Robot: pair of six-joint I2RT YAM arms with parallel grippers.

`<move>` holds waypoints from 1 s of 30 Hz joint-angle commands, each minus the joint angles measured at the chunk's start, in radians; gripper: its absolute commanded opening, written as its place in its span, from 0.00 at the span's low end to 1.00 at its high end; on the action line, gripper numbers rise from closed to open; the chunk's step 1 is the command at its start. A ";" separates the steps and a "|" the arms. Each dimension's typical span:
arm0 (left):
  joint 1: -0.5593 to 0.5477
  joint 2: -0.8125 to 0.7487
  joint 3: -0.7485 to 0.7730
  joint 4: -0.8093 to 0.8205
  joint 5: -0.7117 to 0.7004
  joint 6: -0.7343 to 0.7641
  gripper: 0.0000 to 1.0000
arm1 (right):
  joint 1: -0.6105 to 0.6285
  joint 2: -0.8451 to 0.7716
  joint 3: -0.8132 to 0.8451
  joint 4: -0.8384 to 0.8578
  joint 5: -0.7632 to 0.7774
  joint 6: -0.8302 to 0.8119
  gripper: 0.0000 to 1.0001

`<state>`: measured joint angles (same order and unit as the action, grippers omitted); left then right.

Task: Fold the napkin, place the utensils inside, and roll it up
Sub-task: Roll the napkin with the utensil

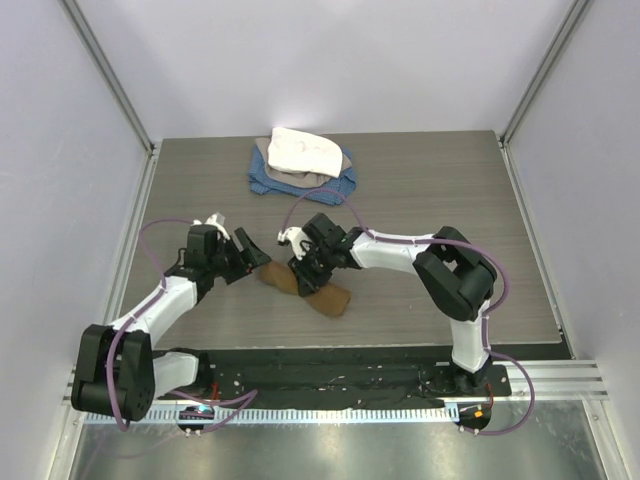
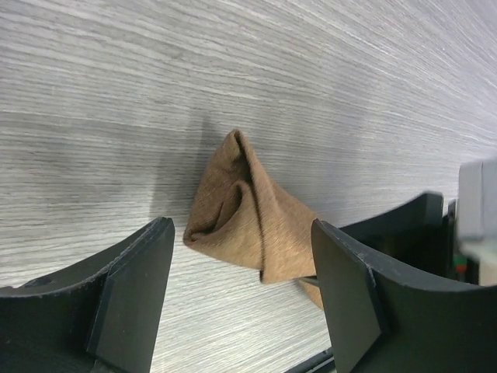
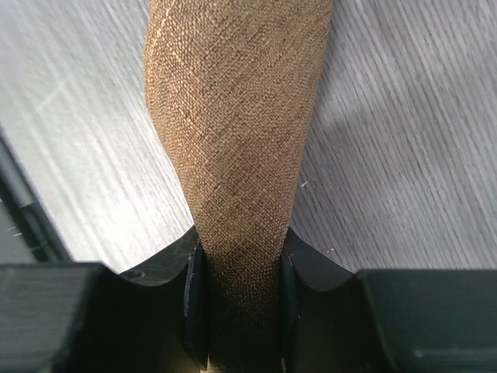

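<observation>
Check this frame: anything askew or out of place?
The napkin lies rolled and slanted, pinched mid-length by the right gripper; its end toward the open left gripper gapes loosely. No spoon visible. A blue cloth and a white cloth sit heaped at the far edge.

The top camera looks down from behind me at the whole table (image 1: 420,190). Each wrist camera peers close past my fingers (image 2: 132,295); all three share the napkin (image 1: 335,300).
</observation>
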<state>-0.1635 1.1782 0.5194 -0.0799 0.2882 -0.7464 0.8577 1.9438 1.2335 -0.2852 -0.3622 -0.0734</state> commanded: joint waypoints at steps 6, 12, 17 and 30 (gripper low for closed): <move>0.004 0.037 -0.038 0.074 0.049 0.005 0.75 | -0.065 0.086 -0.014 -0.043 0.055 0.099 0.35; 0.004 0.034 -0.050 0.075 0.039 -0.007 0.75 | -0.065 0.043 -0.028 -0.051 0.496 0.222 0.35; 0.004 0.041 -0.045 0.077 0.040 -0.011 0.76 | -0.085 0.024 -0.077 -0.057 0.650 0.320 0.36; 0.002 -0.005 -0.030 0.039 0.035 -0.008 0.77 | -0.186 -0.060 -0.200 -0.089 0.740 0.428 0.45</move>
<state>-0.1635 1.2125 0.4686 -0.0429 0.3164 -0.7547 0.7055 1.8668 1.1183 -0.2089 0.2813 0.3435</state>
